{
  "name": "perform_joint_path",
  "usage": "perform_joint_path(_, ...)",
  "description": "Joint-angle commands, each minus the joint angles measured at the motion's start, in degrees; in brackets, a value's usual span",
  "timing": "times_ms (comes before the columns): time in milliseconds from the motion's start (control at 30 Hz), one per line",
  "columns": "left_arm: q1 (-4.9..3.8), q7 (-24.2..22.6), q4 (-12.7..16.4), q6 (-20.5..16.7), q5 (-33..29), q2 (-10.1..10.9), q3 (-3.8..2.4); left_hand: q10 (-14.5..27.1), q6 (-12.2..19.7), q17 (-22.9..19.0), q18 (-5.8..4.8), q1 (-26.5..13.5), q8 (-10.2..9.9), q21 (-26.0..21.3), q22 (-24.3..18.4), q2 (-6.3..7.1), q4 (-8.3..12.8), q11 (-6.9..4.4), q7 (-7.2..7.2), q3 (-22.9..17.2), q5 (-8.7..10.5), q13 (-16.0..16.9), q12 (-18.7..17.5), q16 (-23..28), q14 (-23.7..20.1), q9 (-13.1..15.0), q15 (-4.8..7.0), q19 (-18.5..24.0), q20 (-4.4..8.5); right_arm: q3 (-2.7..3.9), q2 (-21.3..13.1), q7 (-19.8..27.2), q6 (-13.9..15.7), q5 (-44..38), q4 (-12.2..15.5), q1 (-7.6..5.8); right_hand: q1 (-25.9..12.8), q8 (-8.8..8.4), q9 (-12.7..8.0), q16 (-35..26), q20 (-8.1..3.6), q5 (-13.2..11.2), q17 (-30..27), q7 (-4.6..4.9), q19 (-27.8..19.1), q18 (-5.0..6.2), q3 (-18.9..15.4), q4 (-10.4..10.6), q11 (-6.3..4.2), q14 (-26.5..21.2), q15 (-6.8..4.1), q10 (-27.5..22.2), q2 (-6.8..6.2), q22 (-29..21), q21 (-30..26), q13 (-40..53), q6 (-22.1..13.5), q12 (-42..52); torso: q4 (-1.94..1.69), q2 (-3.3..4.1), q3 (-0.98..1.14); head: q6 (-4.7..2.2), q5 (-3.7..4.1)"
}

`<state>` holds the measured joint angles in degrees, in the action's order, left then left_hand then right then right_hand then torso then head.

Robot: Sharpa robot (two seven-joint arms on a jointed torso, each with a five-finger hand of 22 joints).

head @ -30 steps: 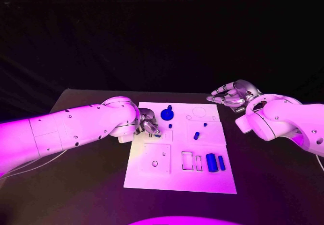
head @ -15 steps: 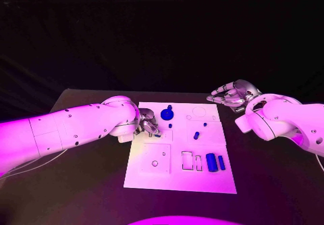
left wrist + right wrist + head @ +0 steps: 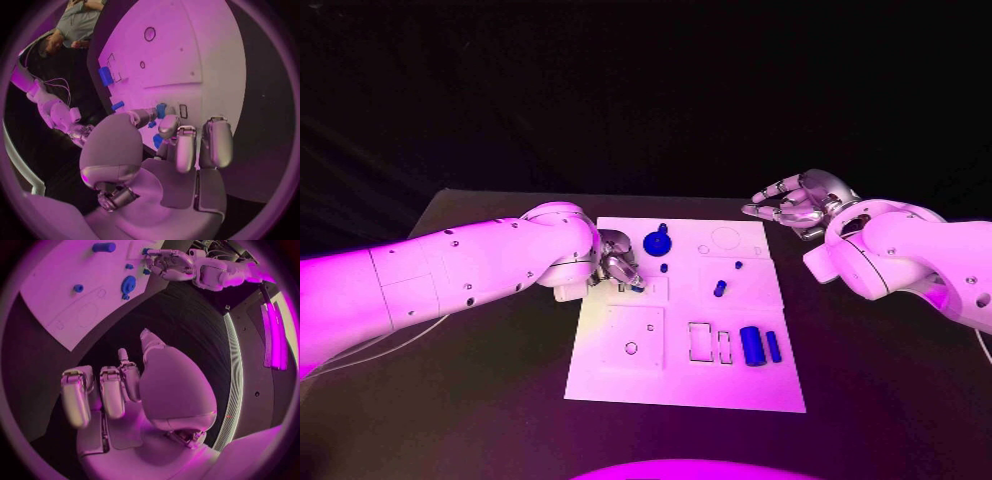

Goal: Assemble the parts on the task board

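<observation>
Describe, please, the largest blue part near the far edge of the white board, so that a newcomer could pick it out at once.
Start at the white rectangular task board in the middle of the black table and look to its far edge. Just beside the silver left hand lies the flat round blue disc with a small knob at its far side. It is broader and rounder than the small blue pieces nearby.

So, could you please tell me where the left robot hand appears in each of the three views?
Head view: left robot hand sits at the task board's left edge, near its far end.
Left wrist view: it rises from the bottom into the middle, fingertips over the board.
Right wrist view: it is small, near the top, at the board's edge.
Shared landmark: the white task board.
</observation>
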<state>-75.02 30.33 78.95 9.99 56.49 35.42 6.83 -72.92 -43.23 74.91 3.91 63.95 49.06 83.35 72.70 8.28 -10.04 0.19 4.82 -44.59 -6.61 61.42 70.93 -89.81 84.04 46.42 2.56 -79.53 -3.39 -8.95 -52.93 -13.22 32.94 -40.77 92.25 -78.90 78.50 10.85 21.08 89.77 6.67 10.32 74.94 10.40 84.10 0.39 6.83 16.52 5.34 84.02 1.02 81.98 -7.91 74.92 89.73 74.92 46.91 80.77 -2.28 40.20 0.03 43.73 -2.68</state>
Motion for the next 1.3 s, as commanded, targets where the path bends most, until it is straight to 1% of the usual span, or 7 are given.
perform_joint_path(33, 0.05, 0.42, -0.29, 2.52, 0.01, -0.31, 0.09, -0.4, -0.9, 15.09, -0.3, -0.08, 0.14, 0.21, 0.03, -0.48, 10.38, -0.08, -0.44, -10.74, -0.24, 0.11, 0.2, -0.19, 5.96, 0.06, 0.55, -0.33, 0.08, 0.0, 0.01, 0.37, -0.57, -0.58, 0.1, 0.04, -0.43, 0.34, -0.13, 0.13, 0.23, -0.22, 14.74, -0.15, 5.64, -0.25, 0.18, -0.17, 0.01, 5.9, 0.01, 0.09, -0.09, 14.71, -0.2, 6.18, -0.21, 0.19, 0.03, 0.06, 0.04, 0.08, 0.01)
perform_joint_path(67, 0.04, 0.43, -0.39, 2.73, 0.04, -0.4, 0.1, -0.41, -0.94, 15.09, -0.3, -0.2, 0.14, 0.22, 0.05, -0.5, 10.36, -0.08, -0.45, -10.8, -0.25, 0.06, 0.17, -0.19, 5.96, 0.09, 0.55, -0.34, 0.08, 0.0, -0.01, 0.36, -0.53, -0.59, 0.11, 0.04, -0.43, 0.34, -0.13, 0.13, 0.23, -0.22, 14.74, -0.15, 5.64, -0.25, 0.18, -0.17, 0.01, 5.9, 0.01, 0.09, -0.09, 14.71, -0.2, 6.18, -0.21, 0.19, -0.02, 0.05, -0.03, 0.09, 0.03)
perform_joint_path(233, -0.01, 0.5, -0.89, 3.42, 0.12, -0.81, 0.12, -0.65, -1.1, 15.09, -0.33, -0.64, 0.15, 0.27, 0.18, -0.43, 10.45, -0.13, -0.51, -11.0, -0.42, 0.23, 0.3, -0.19, 5.96, 0.21, 0.59, -0.42, 0.11, 0.0, -0.06, 0.34, -0.44, -0.67, 0.18, 0.04, -0.43, 0.34, -0.13, 0.13, 0.23, -0.22, 14.74, -0.15, 5.64, -0.25, 0.18, -0.17, 0.01, 5.9, 0.01, 0.09, -0.09, 14.71, -0.2, 6.18, -0.21, 0.19, -0.02, 0.01, 0.0, 0.09, -0.01)
perform_joint_path(467, -0.04, 0.55, -1.32, 3.44, 0.12, -1.28, 0.13, -0.88, -1.42, 15.09, -0.36, -1.42, 0.19, 0.33, 0.35, -0.51, 10.47, -0.25, -0.65, -11.29, -0.55, 0.16, 0.28, -0.19, 5.96, 0.42, 0.67, -0.55, 0.17, 0.0, -0.09, 0.34, -0.42, -0.72, 0.25, 0.04, -0.43, 0.34, -0.13, 0.13, 0.23, -0.22, 14.74, -0.15, 5.64, -0.25, 0.18, -0.17, 0.01, 5.9, 0.01, 0.09, -0.09, 14.71, -0.2, 6.18, -0.21, 0.19, 0.02, 0.0, -0.07, 0.05, 0.0)
perform_joint_path(733, -0.05, 0.57, -1.5, 3.03, 0.1, -1.7, 0.14, -1.79, -2.29, 15.09, -0.46, -3.44, 0.41, 0.5, 0.88, -1.33, 9.79, -0.57, -1.1, -11.13, 0.08, 0.79, 0.73, -0.19, 5.96, 0.96, 0.92, -0.91, 0.37, 0.0, -0.12, 0.38, -0.23, -0.75, 0.37, 0.04, -0.42, 0.38, -0.14, 0.08, 0.22, -0.22, 14.58, -0.15, 5.63, -0.24, 0.19, -0.19, 0.01, 5.87, 0.01, 0.05, -0.11, 14.69, -0.22, 6.14, -0.23, 0.15, -0.04, 0.03, -0.09, 0.05, 0.17)
perform_joint_path(1100, -0.03, 0.52, -1.82, 2.31, 0.12, -2.3, 0.17, -2.98, -3.86, 15.09, -0.71, -6.38, 0.3, 0.87, 2.05, -2.03, 8.11, -1.28, -1.98, -8.23, 1.02, 1.66, 1.23, -0.19, 5.96, 1.73, 1.55, -1.76, 0.96, 0.0, -0.2, 0.45, -0.21, -0.79, 0.5, 0.03, -0.42, 0.39, -0.14, 0.09, 0.22, -0.22, 14.62, -0.15, 5.6, -0.23, 0.2, -0.2, 0.01, 5.88, 0.01, 0.01, -0.11, 14.65, -0.27, 6.09, -0.23, 0.1, -0.01, 0.03, -0.13, 0.07, 0.31)
perform_joint_path(1300, -0.03, 0.5, -1.95, 2.04, 0.1, -2.42, 0.18, -3.06, -4.1, 15.09, -0.72, -7.13, 0.04, 0.84, 2.06, -1.94, 7.41, -1.42, -2.15, -6.71, 1.27, 1.75, 1.21, -0.19, 5.96, 1.92, 1.68, -1.8, 1.11, 0.0, -0.23, 0.52, -0.18, -0.79, 0.53, 0.03, -0.38, 0.42, -0.16, 0.07, 0.22, -0.2, 14.56, -0.15, 5.58, -0.21, 0.26, -0.21, 0.01, 5.86, 0.0, -0.02, -0.05, 14.61, -0.32, 6.06, -0.26, 0.07, -0.03, 0.02, -0.12, 0.03, 0.34)
